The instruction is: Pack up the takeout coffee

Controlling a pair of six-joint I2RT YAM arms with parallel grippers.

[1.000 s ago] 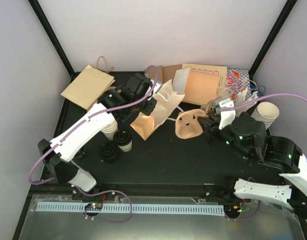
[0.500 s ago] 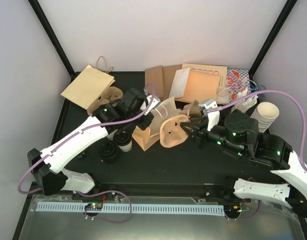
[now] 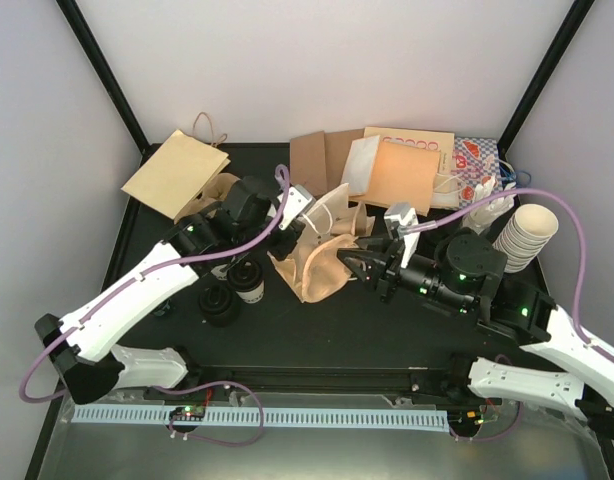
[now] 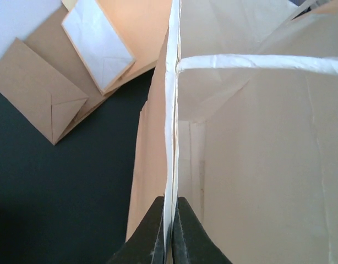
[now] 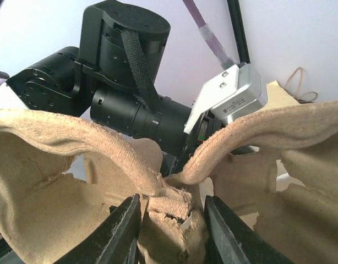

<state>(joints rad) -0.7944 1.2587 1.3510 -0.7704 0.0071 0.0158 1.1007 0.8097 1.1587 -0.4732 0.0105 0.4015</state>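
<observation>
Your black desk [image 3: 387,320] carried everything, with both arms reaching in toward its middle. The largest loose thing was the cream paper bag [image 4: 257,165], standing open near the centre. Its white twisted handle [image 4: 257,63] ran across the mouth in the left wrist view. Your left claw [image 4: 170,206] was pinched fully closed on the bag's rim, with the thin paper edge running up from between the two dark fingertips.

Next to the bag, on its right, was the brown pulp carrier [image 5: 53,220], lifted and tilted against the bag's side. Your right claw [image 5: 172,220] was set narrow, its fingers clamped on the carrier's raised middle ridge.

Flat bags [image 3: 407,170] lay spread along the back edge, and another brown one [image 3: 177,172] lay at the back left corner. A stack of lidless cups [image 3: 532,228] stood at the far right.

The takeout coffees [image 3: 250,284] sat on the desk at the left, just under your left arm and close to the bag. The second one [image 3: 219,305] was just beside the first. Both were upright with black lids on, and neither was in a claw.
</observation>
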